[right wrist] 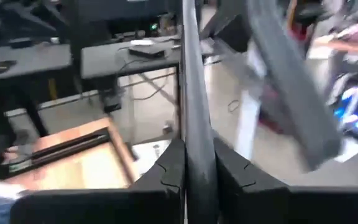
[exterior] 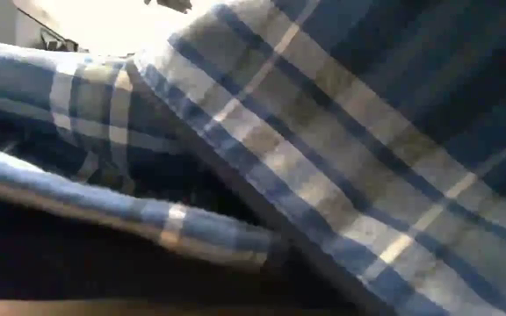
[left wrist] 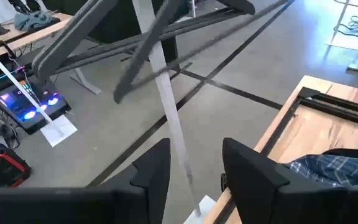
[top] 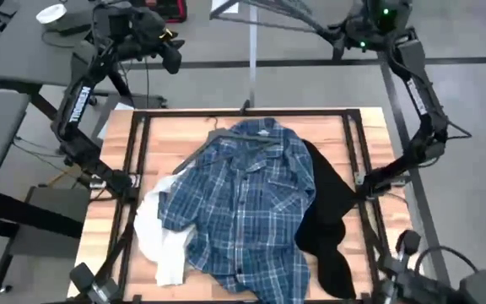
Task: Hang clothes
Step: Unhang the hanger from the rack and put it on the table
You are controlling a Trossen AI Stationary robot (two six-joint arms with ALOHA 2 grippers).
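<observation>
My right pincer (right wrist: 199, 168) was clamped tight on the thin bar of a dark hanger (right wrist: 194, 87), held high beyond the table's far edge. My left pincer (left wrist: 194, 171) hung beside it over the floor, fingers (left wrist: 157, 165) parted and holding nothing, a white pole (left wrist: 166, 106) standing just ahead of them. Well below and behind both pincers, the plaid shirt (top: 243, 203) lay spread across the wooden table (top: 108, 203), the black top (top: 327, 219) under its edge on my right pincer's side, the white top (top: 160, 241) on my left pincer's side.
</observation>
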